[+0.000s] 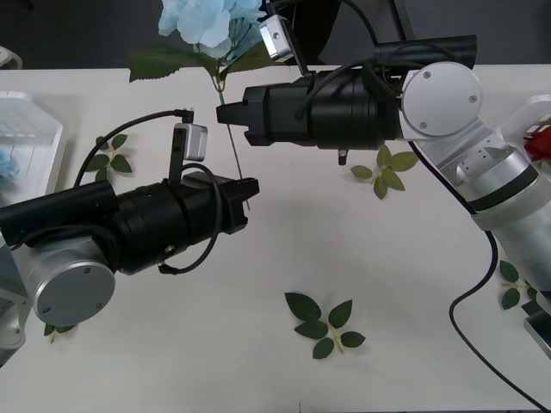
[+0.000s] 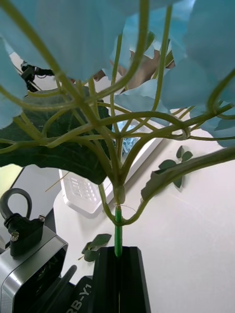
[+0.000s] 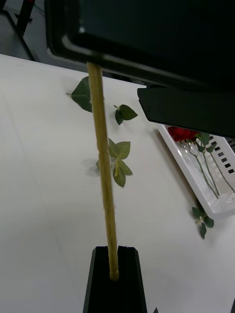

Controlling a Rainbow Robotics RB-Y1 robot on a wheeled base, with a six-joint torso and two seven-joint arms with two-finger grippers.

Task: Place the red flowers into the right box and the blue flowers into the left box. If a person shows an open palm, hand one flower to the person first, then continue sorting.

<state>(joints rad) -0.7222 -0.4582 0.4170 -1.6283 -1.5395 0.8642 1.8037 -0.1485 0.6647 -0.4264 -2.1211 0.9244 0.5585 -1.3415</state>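
- The table [image 1: 258, 361] carries loose leaf sprigs [image 1: 325, 323]; the left box [image 1: 34, 138] and right box [image 3: 196, 168], with red flowers [image 3: 182, 133] in it, sit at opposite edges.
- A blue flower [image 1: 207, 21] is held aloft between both arms.
- The right gripper [image 1: 225, 114] is clamped on the stem [image 1: 234, 155] just under the head.
- The left gripper [image 1: 251, 191] pinches the stem's lower end.
- Risk, I judge: if the arms pull apart or one releases late, the thin stem could bend or slip, dropping the flower short of the left box.
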